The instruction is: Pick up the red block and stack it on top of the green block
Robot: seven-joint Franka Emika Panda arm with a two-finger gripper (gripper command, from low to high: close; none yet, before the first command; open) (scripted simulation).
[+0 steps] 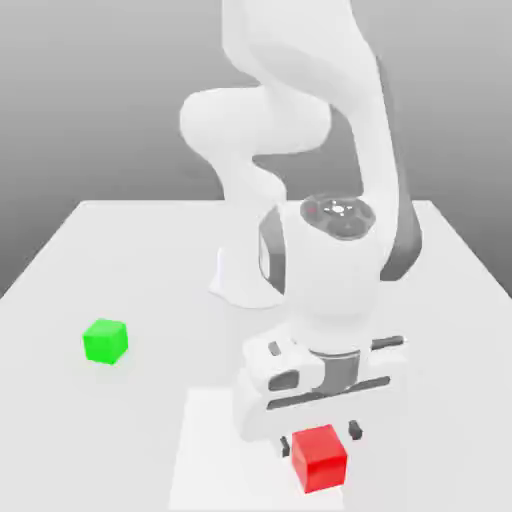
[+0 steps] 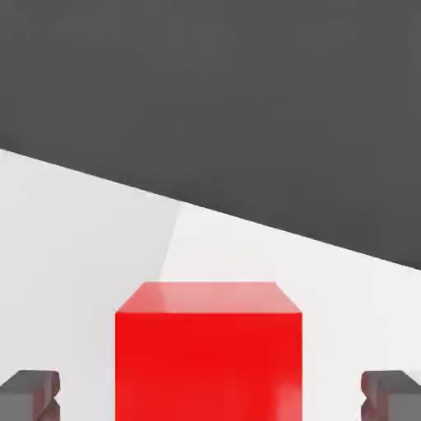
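Closest to you in the hand view sits the red block (image 2: 208,353), a plain matte cube squarely between the two dark fingertips (image 2: 31,393), one on either side of it. You can see a strip of pale surface between each fingertip and the cube's side faces, so the fingers are spread and straddle the block without pinching it.

From the exterior view, you find the same red block (image 1: 319,457) resting on the white table (image 1: 120,260), near the front edge and toward the exterior view's right. Your gripper (image 1: 320,436) points down over it, its small dark tips showing at the block's upper corners, while the white hand and wrist of the Panda arm (image 1: 300,140) rise above and behind it. A lighter rectangular patch of tabletop lies under the block and the hand.

Look to the exterior view's left and you have the green block (image 1: 105,341), another small matte cube, standing on the table well apart from the red one and from the gripper. Nothing rests on it, and it sits flat on the surface.
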